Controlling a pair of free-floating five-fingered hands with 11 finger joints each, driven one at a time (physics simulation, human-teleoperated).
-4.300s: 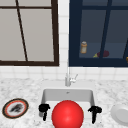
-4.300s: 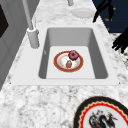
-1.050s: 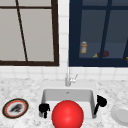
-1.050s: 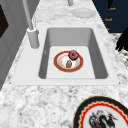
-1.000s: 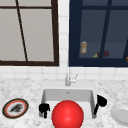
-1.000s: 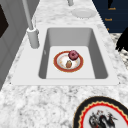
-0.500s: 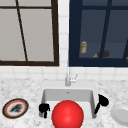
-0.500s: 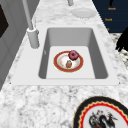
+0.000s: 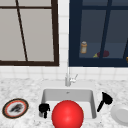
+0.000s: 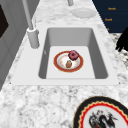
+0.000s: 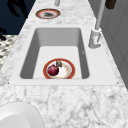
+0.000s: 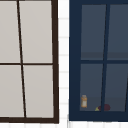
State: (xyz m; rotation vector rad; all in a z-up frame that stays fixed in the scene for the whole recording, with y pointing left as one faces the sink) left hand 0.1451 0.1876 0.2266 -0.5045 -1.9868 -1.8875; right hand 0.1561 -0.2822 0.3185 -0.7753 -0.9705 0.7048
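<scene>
A big red ball (image 9: 67, 115) sits low in the front view and covers the sink's front edge. My left hand (image 9: 43, 108) hovers just left of it, at the front left corner of the sink (image 9: 93, 105), with its fingers curled and nothing in them. My right hand (image 9: 106, 99) floats by the sink's right rim, fingers stretched down towards the left, holding nothing. On the sink floor lies a red-rimmed plate (image 10: 67, 62) (image 11: 59, 68) with a dark red fruit (image 10: 73, 54) and a small brown piece (image 10: 68, 64). A hand (image 10: 122, 42) shows at the right edge of the left side view.
A patterned plate (image 9: 15, 108) lies on the left counter and a white plate (image 9: 121, 113) on the right counter. The faucet (image 9: 68, 77) stands behind the basin. An orange bottle (image 9: 83, 47) and a dark red item (image 9: 103, 53) sit behind the dark window.
My right hand has drifted a little to the right and up, away from the red ball. The left hand, the ball and the plates have stayed put.
</scene>
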